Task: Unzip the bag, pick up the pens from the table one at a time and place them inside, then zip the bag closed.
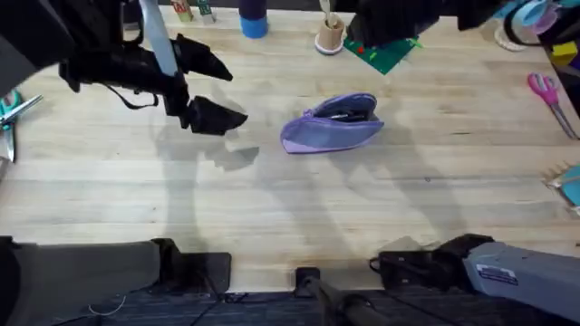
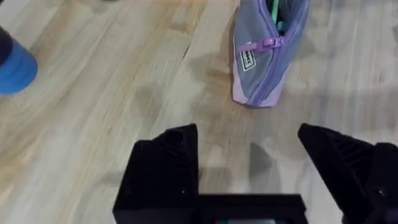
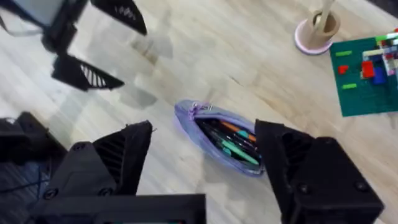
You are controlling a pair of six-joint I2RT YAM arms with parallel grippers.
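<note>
The lavender bag [image 1: 331, 127] lies on the table [image 1: 272, 199] just right of centre, its zipper open. Several pens [image 3: 227, 140], black, orange and green, lie inside it, and the purple zipper pull [image 2: 267, 43] hangs at the end nearest my left gripper. My left gripper [image 1: 222, 91] hovers open to the left of the bag, nothing between its fingers. It also appears in the left wrist view [image 2: 245, 129] and the right wrist view [image 3: 115, 46]. My right gripper [image 3: 204, 127] is open and empty, raised high near the far edge, beyond the bag.
A blue cup [image 1: 254, 20], a wooden peg stand [image 1: 331, 36] and a green baseplate with bricks [image 1: 385, 56] stand along the far edge. Pink scissors [image 1: 548, 95] lie at the right. Teal scissors [image 1: 11, 113] lie at the left edge.
</note>
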